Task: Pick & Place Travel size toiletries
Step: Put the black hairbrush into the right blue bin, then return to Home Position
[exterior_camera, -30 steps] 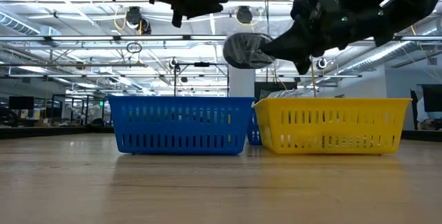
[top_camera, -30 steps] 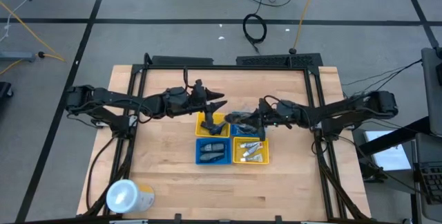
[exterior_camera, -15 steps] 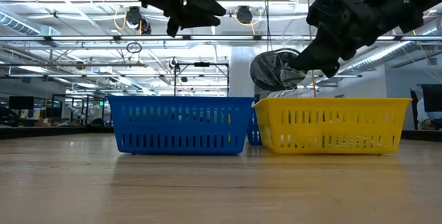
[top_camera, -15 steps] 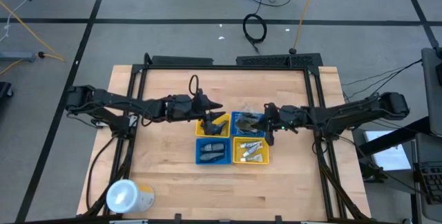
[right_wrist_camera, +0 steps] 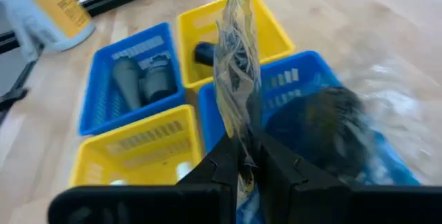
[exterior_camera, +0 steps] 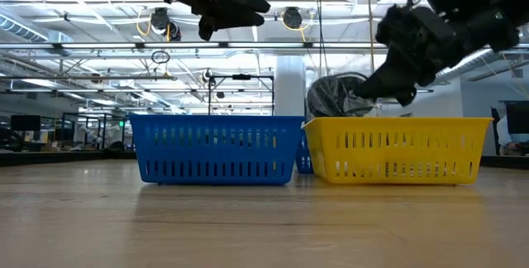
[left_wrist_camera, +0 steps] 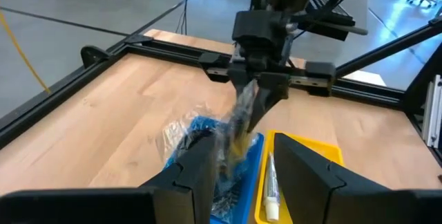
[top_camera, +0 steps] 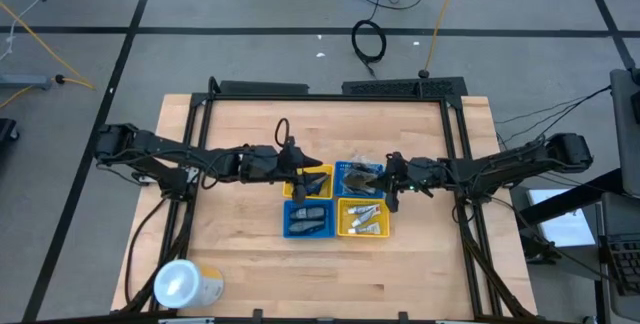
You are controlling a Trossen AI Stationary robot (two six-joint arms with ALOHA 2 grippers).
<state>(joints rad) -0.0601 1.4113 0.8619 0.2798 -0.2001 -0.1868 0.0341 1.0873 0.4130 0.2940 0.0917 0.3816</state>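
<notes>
Gripping a wrapped grey piece (right_wrist_camera: 238,79) by its clear wrapper, the right gripper (top_camera: 385,176) hung over the rear blue tray (top_camera: 352,171); left gripper (top_camera: 310,177), jaws parted and empty, hovered above the rear yellow tray (top_camera: 292,190).

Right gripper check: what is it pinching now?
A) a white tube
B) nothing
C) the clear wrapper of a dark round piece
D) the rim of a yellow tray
C: the right gripper is shut on the clear wrapper, with the dark round piece hanging over the rear blue tray.
</notes>
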